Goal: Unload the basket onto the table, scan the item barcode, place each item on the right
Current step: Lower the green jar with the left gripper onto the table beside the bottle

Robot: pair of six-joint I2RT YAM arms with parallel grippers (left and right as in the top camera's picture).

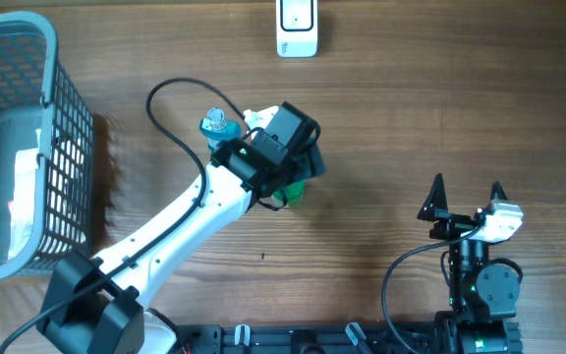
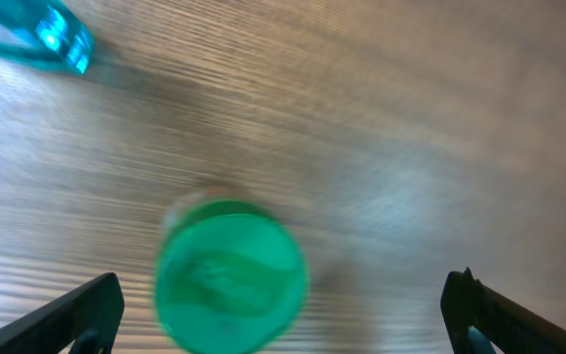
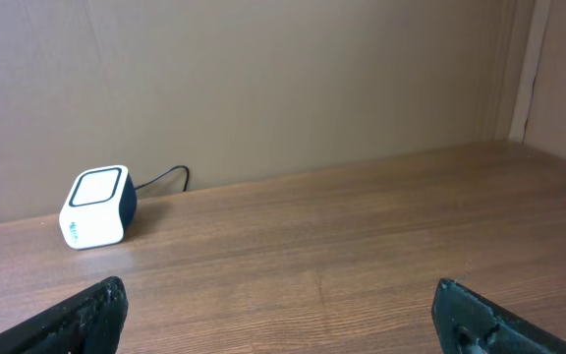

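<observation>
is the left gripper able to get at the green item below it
Probably yes: the left gripper is open above the green item, which lies between its fingers in the wrist view, nothing covering it.

Overhead: my left arm [image 1: 185, 211] is covering most of the green item [image 1: 294, 194]. Only a sliver is showing at the wrist's lower edge. My left claw [image 2: 283, 317] is lying hidden beneath the wrist in that view.

Left wrist view: the whole picture is smearing. The green item is reading as a round blur, its markings unreadable. The blue object [image 2: 49, 34] is running off the top-left corner. The bottom edge is cutting off both my fingers.

The top edge of the overhead view is cropping the scanner [image 1: 297, 28]. The basket [image 1: 72, 147] is running off the left edge, and its contents are showing too indistinctly through the mesh to name.

Right wrist view: the bottom edge is cutting off the fingers of my right claw [image 3: 281, 317].
</observation>
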